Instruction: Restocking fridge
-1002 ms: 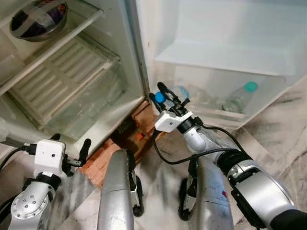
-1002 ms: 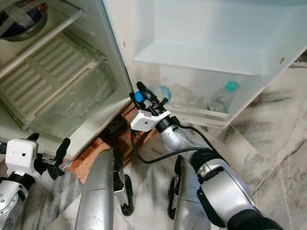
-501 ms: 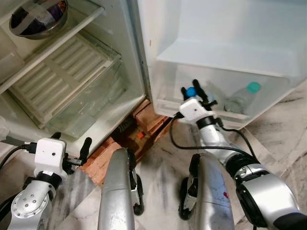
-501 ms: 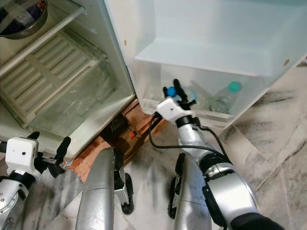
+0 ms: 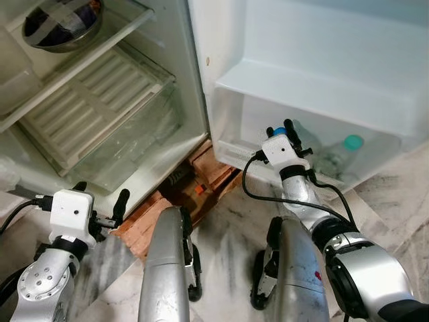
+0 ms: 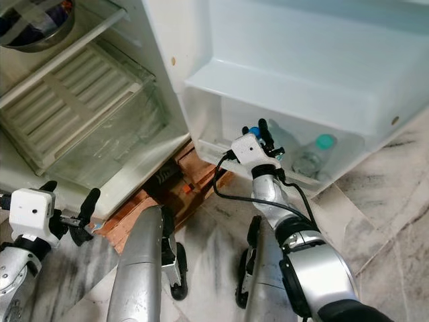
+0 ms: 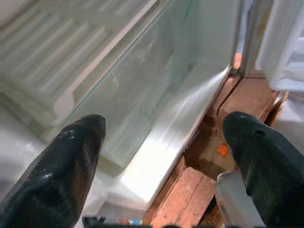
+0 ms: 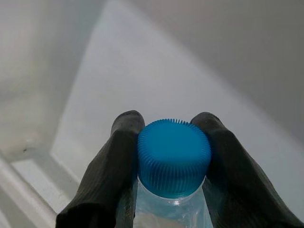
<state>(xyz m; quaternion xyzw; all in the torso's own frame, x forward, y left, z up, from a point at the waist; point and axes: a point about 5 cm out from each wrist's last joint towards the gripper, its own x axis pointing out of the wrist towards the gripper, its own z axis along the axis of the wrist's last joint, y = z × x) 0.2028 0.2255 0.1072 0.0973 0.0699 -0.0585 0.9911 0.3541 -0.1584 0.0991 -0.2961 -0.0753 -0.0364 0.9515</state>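
Observation:
My right gripper (image 5: 280,129) is shut on a clear plastic bottle with a blue cap (image 8: 174,156), held by its neck at the lower door shelf (image 5: 295,171) of the open fridge door. The wrist view has both black fingers (image 8: 110,175) pressed against the cap's sides. Another clear bottle with a green cap (image 5: 342,153) lies inside that same shelf, to the right. My left gripper (image 5: 99,203) hangs low on the left, open and holding nothing, in front of the fridge's bottom glass drawer (image 7: 142,95).
A steel bowl (image 5: 60,23) sits on an upper fridge shelf at top left. Red bricks (image 5: 201,174) prop up the fridge base between body and door. Marble floor (image 5: 395,215) lies on the right. My silver legs (image 5: 164,268) stand below.
My right gripper has carried the blue-capped bottle from the fridge's corner rightwards and down to the door shelf. The camera has shifted a little. My left arm has stayed put.

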